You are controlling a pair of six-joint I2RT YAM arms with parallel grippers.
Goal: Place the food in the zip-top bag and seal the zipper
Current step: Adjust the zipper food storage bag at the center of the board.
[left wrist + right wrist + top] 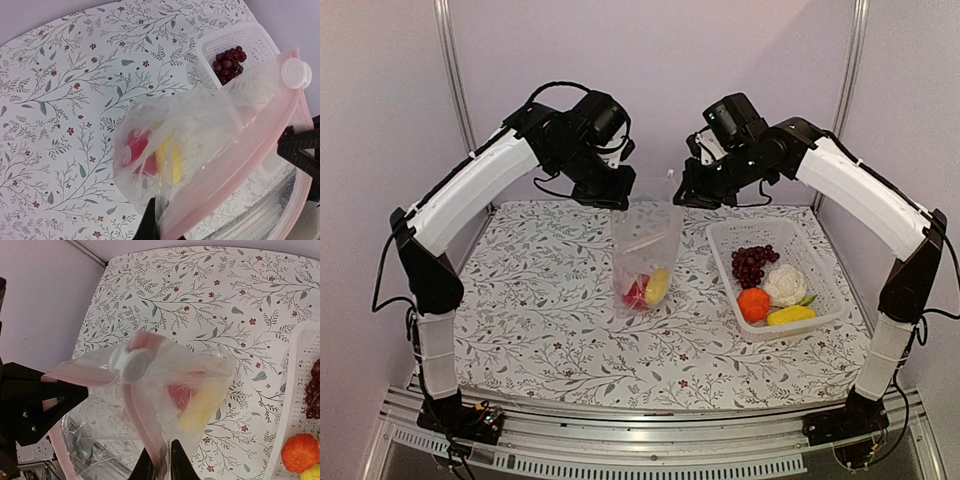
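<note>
The clear zip-top bag [645, 245] hangs upright over the table, held by its top left corner. My left gripper [620, 200] is shut on its left corner, and my right gripper [690, 197] is slightly open at its right corner. Inside at the bottom lie the red pepper [636, 293] and a yellow piece [658, 286]. The left wrist view shows the bag [200, 130], its pink zipper strip [240, 165] and a white slider [296, 73] at the far end. In the right wrist view my gripper [162, 467] is slightly open around the bag edge [200, 380] near the slider [134, 364].
A white mesh basket [775, 224] stands at the right. It holds the purple grapes [753, 264], the cauliflower [785, 284], the orange fruit [753, 304] and a yellow piece [790, 316]. A floral cloth [540, 300] covers the table.
</note>
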